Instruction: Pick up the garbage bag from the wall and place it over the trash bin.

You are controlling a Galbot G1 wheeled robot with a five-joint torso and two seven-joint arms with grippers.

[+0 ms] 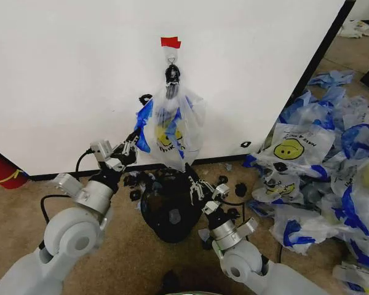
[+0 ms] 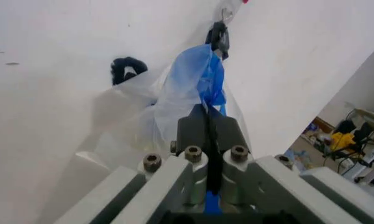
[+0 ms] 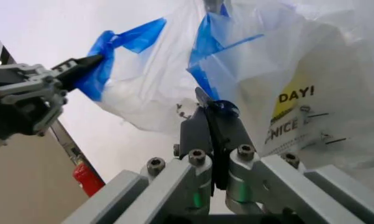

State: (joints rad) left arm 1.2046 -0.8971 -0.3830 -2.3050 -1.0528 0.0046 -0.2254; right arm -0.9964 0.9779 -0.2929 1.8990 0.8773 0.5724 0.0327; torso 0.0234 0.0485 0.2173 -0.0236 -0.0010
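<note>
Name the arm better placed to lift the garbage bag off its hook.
Left. Its tool is shut on the garbage bag's blue edge on the wall; the right tool sits lower, over the trash bin.

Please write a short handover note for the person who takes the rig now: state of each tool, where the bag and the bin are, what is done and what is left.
Left tool: shut on the garbage bag's blue handle at its left edge.
Right tool: shut, just under the bag and above the trash bin.
Bag: hanging from the hook on the wall.
Bin: on the floor, directly below the bag.
Done: left side gripped.
Left: take the bag off the hook, spread it over the bin.
</note>
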